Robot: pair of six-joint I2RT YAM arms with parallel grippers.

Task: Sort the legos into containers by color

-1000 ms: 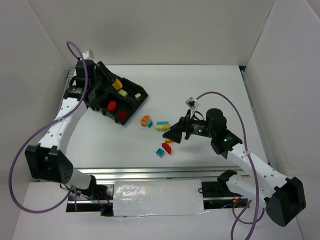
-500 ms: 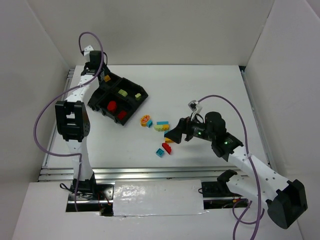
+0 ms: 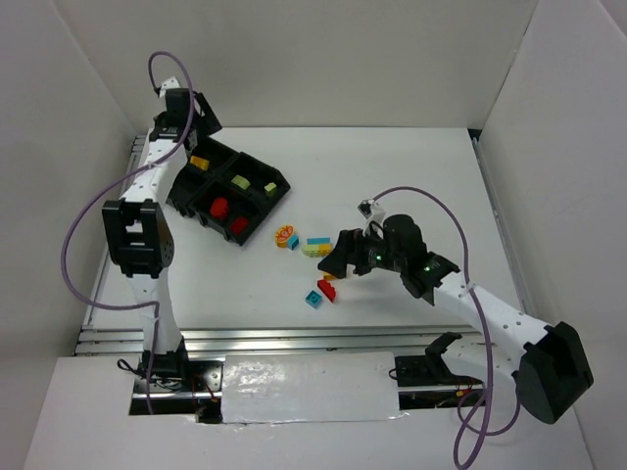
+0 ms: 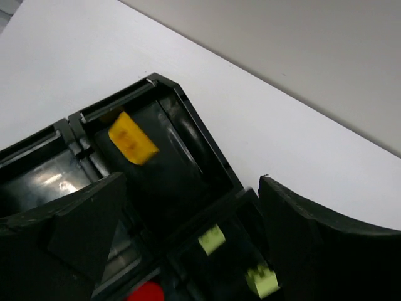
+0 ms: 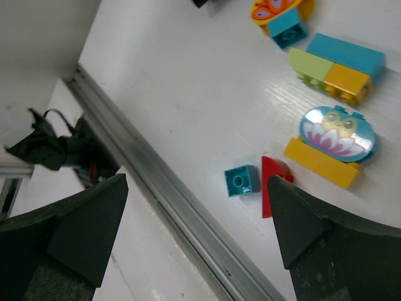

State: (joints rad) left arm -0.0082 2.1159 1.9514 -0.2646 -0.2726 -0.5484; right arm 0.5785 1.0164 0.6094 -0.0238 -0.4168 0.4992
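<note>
Left arm (image 3: 147, 186) stretches to the far-left corner, left claw (image 4: 191, 188) released above the tray (image 3: 282, 182); right arm (image 3: 480, 308) reaches low from the near-right corner, right claw (image 5: 197, 185) spread over loose legos (image 3: 316, 246) mid-tabletop (image 3: 411, 166)

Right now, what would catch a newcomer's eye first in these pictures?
The black tray at far left, holding red bricks, pale green bricks and one yellow brick in separate compartments. Then the loose bricks clustered mid-table, the open right gripper aimed at them.
</note>
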